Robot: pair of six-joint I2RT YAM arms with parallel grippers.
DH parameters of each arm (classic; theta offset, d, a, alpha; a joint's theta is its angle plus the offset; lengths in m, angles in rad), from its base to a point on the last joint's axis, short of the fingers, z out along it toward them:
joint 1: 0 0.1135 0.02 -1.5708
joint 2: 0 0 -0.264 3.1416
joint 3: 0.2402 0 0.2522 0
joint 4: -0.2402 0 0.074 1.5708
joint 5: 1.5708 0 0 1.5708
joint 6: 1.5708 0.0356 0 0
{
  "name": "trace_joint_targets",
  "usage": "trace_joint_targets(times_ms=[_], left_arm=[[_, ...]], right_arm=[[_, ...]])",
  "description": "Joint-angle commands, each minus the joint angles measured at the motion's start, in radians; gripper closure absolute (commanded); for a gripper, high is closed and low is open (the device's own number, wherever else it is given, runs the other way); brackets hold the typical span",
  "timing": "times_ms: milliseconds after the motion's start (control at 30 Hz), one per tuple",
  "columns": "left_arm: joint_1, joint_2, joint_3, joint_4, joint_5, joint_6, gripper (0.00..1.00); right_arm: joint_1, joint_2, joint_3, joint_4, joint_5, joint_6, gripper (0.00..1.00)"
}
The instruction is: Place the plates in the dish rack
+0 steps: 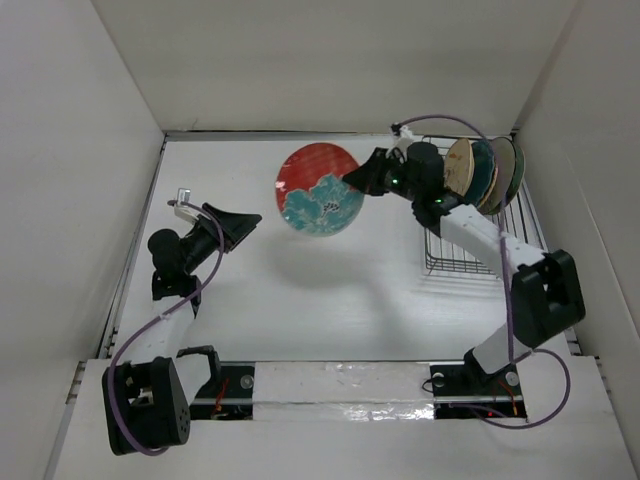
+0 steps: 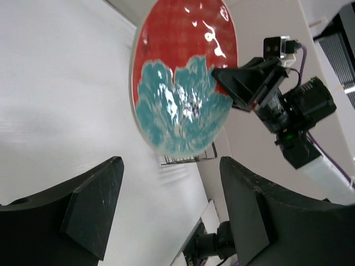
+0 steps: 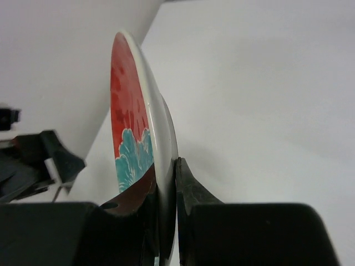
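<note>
My right gripper (image 1: 358,181) is shut on the rim of the red-and-teal patterned plate (image 1: 318,189) and holds it tilted in the air above the table's back middle. The plate also shows in the left wrist view (image 2: 180,83) and edge-on in the right wrist view (image 3: 145,138), pinched between the fingers (image 3: 191,194). The black wire dish rack (image 1: 470,230) stands at the right with several plates (image 1: 487,172) upright at its far end. My left gripper (image 1: 240,225) is open and empty, left of the plate and apart from it; in its own view its tips frame bare table (image 2: 169,194).
White walls enclose the table on the left, back and right. The near half of the rack holds no plates. The right arm stretches over the rack's left side. A white bar (image 1: 340,385) runs along the table's near edge between the arm bases.
</note>
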Motion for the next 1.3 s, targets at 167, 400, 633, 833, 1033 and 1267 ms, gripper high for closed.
trace_joint_targets(times_ms=[167, 400, 633, 833, 1033, 1267], left_arm=[[-0.179, -0.043, 0.100, 0.051, 0.089, 0.073, 0.25], [-0.372, -0.121, 0.252, -0.417, -0.015, 0.415, 0.23], [-0.480, -0.265, 0.330, -0.704, -0.282, 0.717, 0.23], [-0.501, -0.295, 0.327, -0.762, -0.386, 0.796, 0.22], [-0.520, -0.286, 0.337, -0.800, -0.425, 0.811, 0.22], [-0.520, -0.298, 0.338, -0.803, -0.469, 0.816, 0.22]], right_arm=[[-0.220, -0.258, 0.138, -0.268, 0.546, -0.312, 1.00], [-0.285, -0.243, 0.276, -0.406, 0.803, -0.476, 1.00], [-0.306, -0.115, 0.439, -0.491, 0.902, -0.599, 1.00], [-0.296, 0.001, 0.546, -0.552, 0.967, -0.700, 1.00], [-0.276, 0.040, 0.547, -0.525, 1.041, -0.760, 1.00], [-0.276, 0.090, 0.501, -0.511, 1.003, -0.748, 1.00]])
